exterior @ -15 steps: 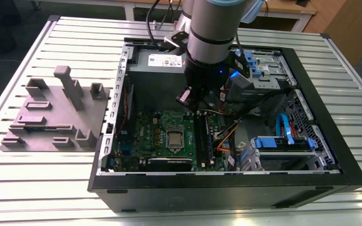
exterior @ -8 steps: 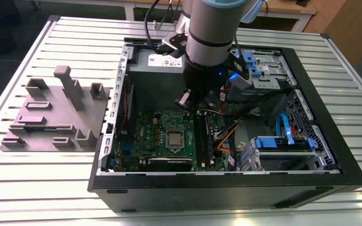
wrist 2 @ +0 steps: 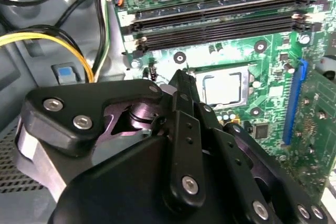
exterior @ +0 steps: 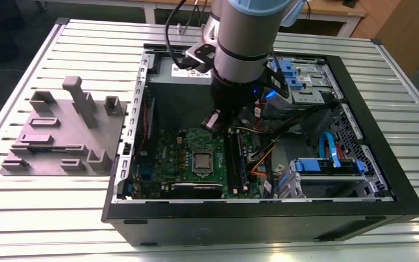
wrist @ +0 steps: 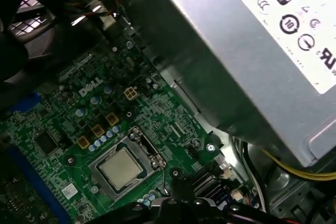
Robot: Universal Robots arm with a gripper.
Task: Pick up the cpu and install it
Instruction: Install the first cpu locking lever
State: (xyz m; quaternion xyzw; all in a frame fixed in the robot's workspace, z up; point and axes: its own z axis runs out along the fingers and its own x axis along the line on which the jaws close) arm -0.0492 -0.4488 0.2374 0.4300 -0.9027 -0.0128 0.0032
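Exterior view, arm: one grey robot arm reaches straight down from the top centre of the frame into an open black computer case; its gripper hangs just above the green motherboard.
Exterior view, cpu: one cpu lies flat in the socket at the board's centre, below the gripper in the frame.
Exterior view, other things: one grey stepped block stands on the slatted table at the frame's left.
Second wrist view, gripper: black fingers fill the lower frame, pressed together with nothing between them.
Second wrist view, cpu: seated in its socket, right of centre; four memory slots run above it.
First wrist view, cpu: lower centre-left, flat in the socket.
First wrist view, box: one big grey box with a white label, upper right.
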